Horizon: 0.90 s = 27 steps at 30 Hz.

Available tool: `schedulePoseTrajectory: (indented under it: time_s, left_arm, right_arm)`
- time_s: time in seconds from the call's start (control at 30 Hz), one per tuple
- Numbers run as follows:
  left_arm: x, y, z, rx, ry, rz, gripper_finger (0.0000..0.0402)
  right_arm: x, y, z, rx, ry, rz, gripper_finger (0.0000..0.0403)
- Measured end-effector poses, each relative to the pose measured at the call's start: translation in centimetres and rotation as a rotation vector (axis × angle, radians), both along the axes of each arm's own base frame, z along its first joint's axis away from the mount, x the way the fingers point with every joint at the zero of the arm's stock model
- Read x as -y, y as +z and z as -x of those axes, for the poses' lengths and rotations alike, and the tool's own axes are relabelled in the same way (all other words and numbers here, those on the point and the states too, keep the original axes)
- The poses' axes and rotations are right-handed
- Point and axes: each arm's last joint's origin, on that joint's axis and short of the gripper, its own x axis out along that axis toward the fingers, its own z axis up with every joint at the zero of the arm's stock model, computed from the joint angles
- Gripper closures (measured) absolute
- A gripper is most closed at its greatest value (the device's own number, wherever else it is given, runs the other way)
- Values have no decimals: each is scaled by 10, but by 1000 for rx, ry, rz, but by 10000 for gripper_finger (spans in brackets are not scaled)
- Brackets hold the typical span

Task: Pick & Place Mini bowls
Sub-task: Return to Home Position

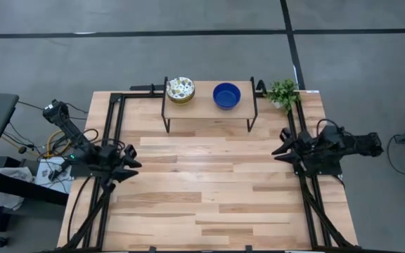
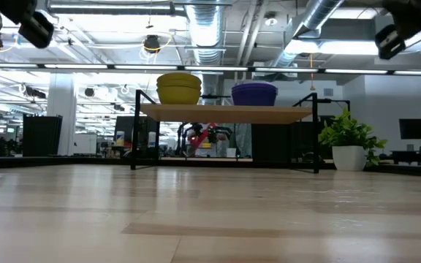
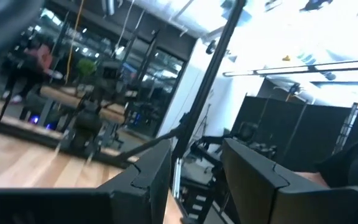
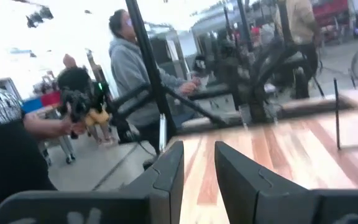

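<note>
A stack of cream floral mini bowls (image 1: 181,90) and a solid blue mini bowl (image 1: 226,95) stand on a small raised wooden shelf (image 1: 208,107) at the table's far side; they also show in the low view, the stack (image 2: 179,88) and the blue bowl (image 2: 253,93). My left gripper (image 1: 133,159) hovers at the table's left edge, open and empty. My right gripper (image 1: 281,145) hovers at the right edge, open and empty. Both point toward the table's middle.
A small green plant in a white pot (image 1: 283,93) stands at the far right, next to the shelf. The shelf rests on black metal legs (image 1: 166,118). Black frame rails (image 1: 111,133) run along both table sides. People show in the room beyond the table.
</note>
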Motion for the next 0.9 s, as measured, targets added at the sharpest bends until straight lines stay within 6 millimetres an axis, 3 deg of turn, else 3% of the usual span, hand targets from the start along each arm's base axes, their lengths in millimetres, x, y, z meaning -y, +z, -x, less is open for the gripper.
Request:
schedulePoseTrajectory:
  time_s: [0.3,0.67,0.9]
  left_arm:
    - [0,1,1,27,-6,-33,259]
    - [4,-8,-3,-60,-15,-97,259]
    - [4,-8,-3,-63,-9,-95,259]
  right_arm:
    - [0,-18,-8,-42,-23,-3,324]
    - [-2,-41,-14,-131,-16,-7,324]
    - [-1,-55,-13,-303,-21,-106,324]
